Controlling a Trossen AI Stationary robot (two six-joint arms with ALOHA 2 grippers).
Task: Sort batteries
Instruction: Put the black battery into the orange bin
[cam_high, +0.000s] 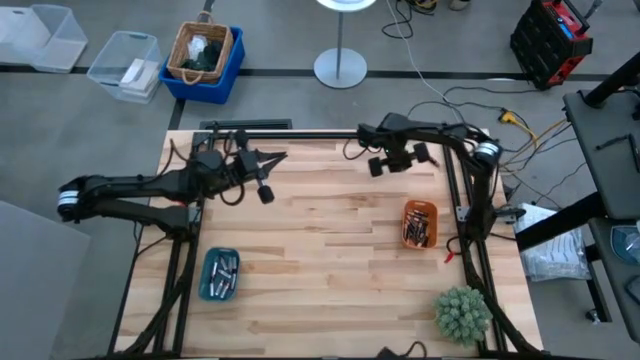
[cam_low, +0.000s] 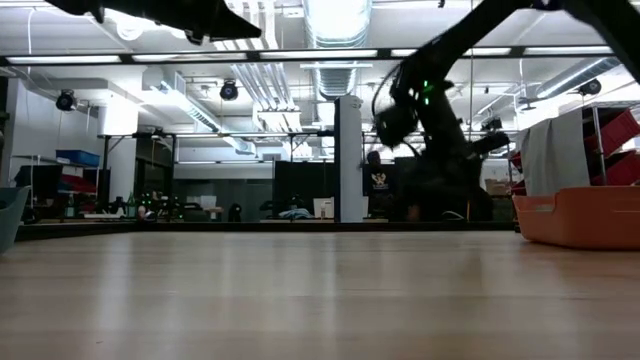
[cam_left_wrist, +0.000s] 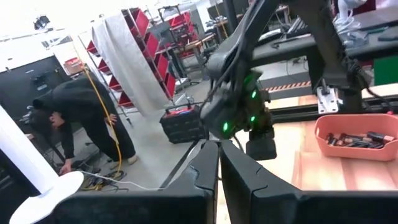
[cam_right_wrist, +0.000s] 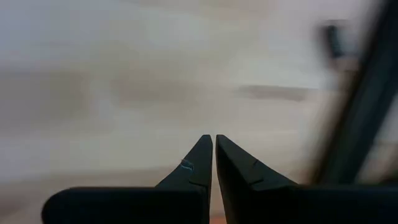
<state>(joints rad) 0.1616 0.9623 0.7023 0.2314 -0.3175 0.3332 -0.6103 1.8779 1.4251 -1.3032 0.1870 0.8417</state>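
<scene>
Wooden counter (cam_high: 330, 260) looks bare between the trays. Our batteries (cam_high: 418, 226) lie in the orange tray (cam_high: 420, 206) and teal tray (cam_high: 206, 285). Left pincer (cam_high: 266, 193) and right pincer (cam_high: 378, 166) hang pressed together, holding nothing. We think sorting is done; next, rest.

Teal tray (cam_high: 219, 275), orange tray (cam_high: 419, 224), green plant (cam_high: 462, 314), wicker basket (cam_high: 203, 50)

Bare table (cam_high: 320, 270) below and between left gripper (cam_high: 283, 156) and right gripper (cam_high: 362, 130). Teal tray (cam_high: 219, 274) near the front edge on the left gripper's side, orange tray (cam_high: 419, 224) and plant (cam_high: 462, 314) on the right gripper's side.
</scene>
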